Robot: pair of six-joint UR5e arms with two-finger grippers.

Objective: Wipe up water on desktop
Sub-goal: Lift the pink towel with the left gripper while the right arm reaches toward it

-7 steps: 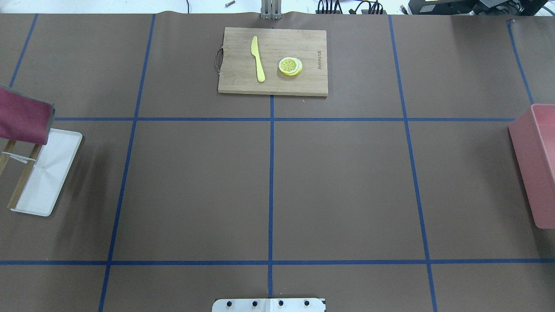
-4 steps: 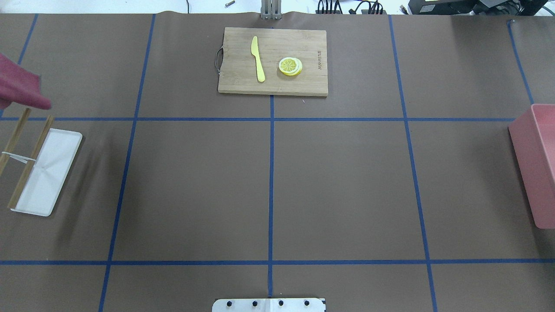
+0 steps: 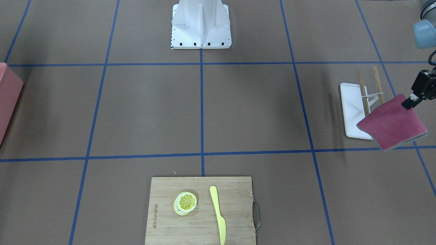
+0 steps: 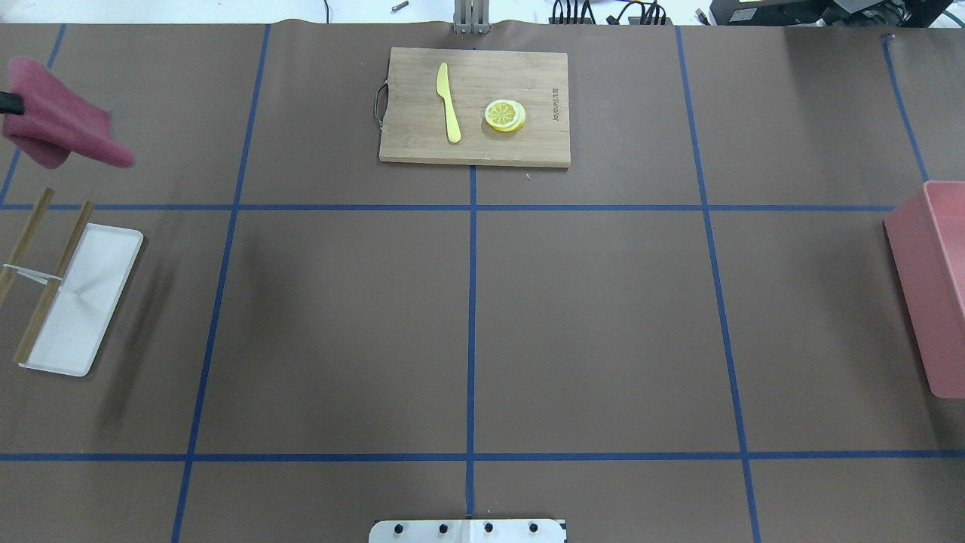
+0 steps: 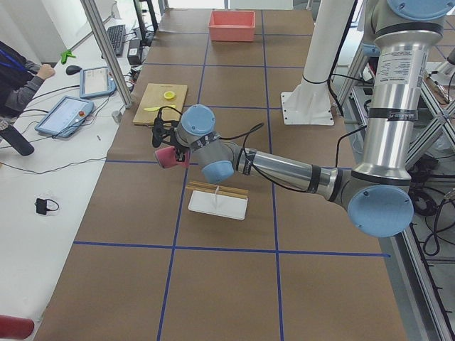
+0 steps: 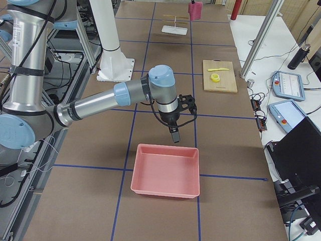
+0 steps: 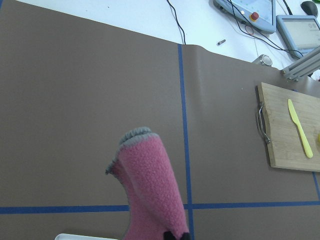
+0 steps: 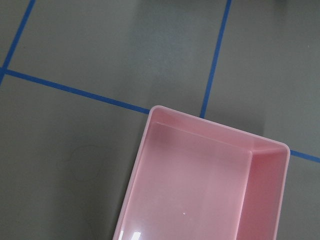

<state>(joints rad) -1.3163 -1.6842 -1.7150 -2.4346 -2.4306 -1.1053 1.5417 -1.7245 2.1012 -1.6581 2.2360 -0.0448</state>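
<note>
Holding one cloth up at the left end; the brown desktop (image 4: 339,324) covers the whole table under both arms, taped into a blue grid.
Left gripper (image 3: 408,101) is clamped on one edge of the single maroon cloth (image 4: 64,124), which hangs clear of the surface over the far-left cell. Just nearer the robot: one white tray (image 4: 83,302), with two wooden rods (image 4: 54,275) lying along its left side, joined by one white strap. Centre, at the far edge: one bamboo cutting board (image 4: 475,147) carrying one yellow knife (image 4: 449,102) and one stack of lemon slices (image 4: 504,115), the two apart. Right end: one pink bin (image 4: 931,286). Right gripper (image 6: 174,135) hangs over the bin's rim; can't tell whether its fingers are apart or together, since only the side view shows it.
</note>
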